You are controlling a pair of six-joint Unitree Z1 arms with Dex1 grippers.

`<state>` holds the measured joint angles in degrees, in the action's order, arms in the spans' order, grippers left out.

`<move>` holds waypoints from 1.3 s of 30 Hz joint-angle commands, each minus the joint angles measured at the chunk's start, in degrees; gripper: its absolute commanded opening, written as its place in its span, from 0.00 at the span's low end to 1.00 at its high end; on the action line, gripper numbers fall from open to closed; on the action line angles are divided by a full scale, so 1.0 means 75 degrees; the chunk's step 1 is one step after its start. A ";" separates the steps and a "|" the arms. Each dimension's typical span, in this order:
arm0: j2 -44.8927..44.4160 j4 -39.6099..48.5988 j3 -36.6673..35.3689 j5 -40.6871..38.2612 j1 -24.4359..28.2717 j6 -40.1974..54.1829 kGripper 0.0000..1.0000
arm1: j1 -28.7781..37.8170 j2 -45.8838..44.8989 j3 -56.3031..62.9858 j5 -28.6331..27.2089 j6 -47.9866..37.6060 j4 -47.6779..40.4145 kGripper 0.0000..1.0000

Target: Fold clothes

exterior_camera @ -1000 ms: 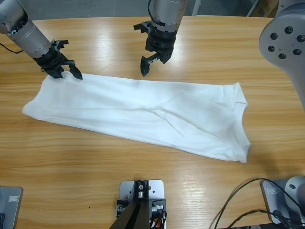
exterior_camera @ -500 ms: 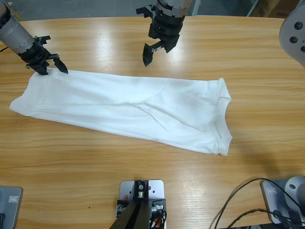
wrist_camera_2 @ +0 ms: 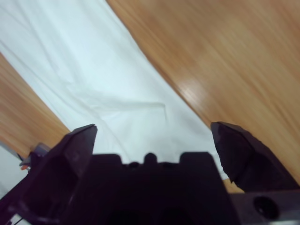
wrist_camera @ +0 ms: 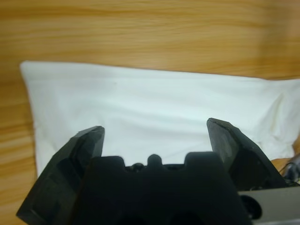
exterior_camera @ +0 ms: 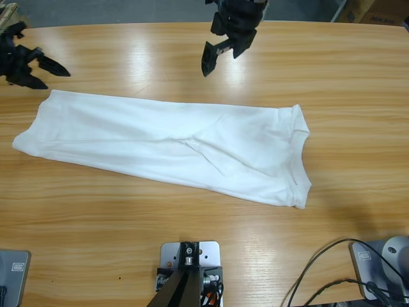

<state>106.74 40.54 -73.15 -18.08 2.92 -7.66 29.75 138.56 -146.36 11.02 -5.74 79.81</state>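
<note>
The white T-shirt [exterior_camera: 140, 137] lies flat on the wooden table [exterior_camera: 204, 243] as a long folded strip. It runs from a plain end at the left to a banded edge [exterior_camera: 299, 121] at the right, and a diagonal crease crosses its middle. No lettering or label shows. My left gripper [exterior_camera: 51, 73] hovers open and empty over bare wood, just beyond the shirt's far left corner. The left wrist view shows the shirt [wrist_camera: 154, 93] past the left gripper [wrist_camera: 154, 126]. My right gripper [exterior_camera: 220, 61] hangs open and empty above the table behind the shirt's middle. The right wrist view looks past the right gripper [wrist_camera_2: 152, 126] onto the cloth [wrist_camera_2: 84, 61].
Bare wood surrounds the shirt on all sides. A black cable [exterior_camera: 319, 268] loops over the table's front right corner. Boxes [exterior_camera: 370, 9] stand beyond the table's far right edge.
The left gripper dragged the shirt leftward by its far left corner, then let go and drew back left. The right gripper has risen and moved toward the far edge.
</note>
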 commanded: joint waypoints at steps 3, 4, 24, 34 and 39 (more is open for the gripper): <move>0.0751 0.0013 0.0520 -0.0510 0.1756 -0.0221 0.86 | -0.0327 -0.1564 0.3634 0.0007 0.0057 -0.0639 1.00; 0.0836 0.0046 0.0517 -0.0550 0.1756 -0.0233 0.86 | -0.0395 -0.1764 0.4088 0.0038 0.0048 -0.0913 1.00; 0.1811 0.0560 0.0370 -0.0325 0.2077 -0.0291 0.86 | -0.0721 -0.2570 0.5916 0.0171 0.0015 -0.1935 1.00; 0.2209 0.0642 0.0262 -0.0285 0.2096 -0.0291 0.86 | -0.0847 -0.2652 0.6029 0.0159 0.0015 -0.1958 1.00; 0.2333 0.0665 0.0217 -0.0323 0.2096 -0.0291 0.86 | -0.0950 -0.2724 0.6167 0.0159 0.0022 -0.2054 1.00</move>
<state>117.96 44.77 -71.84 -20.83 18.07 -8.98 24.10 120.05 -103.02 11.32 -5.74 65.64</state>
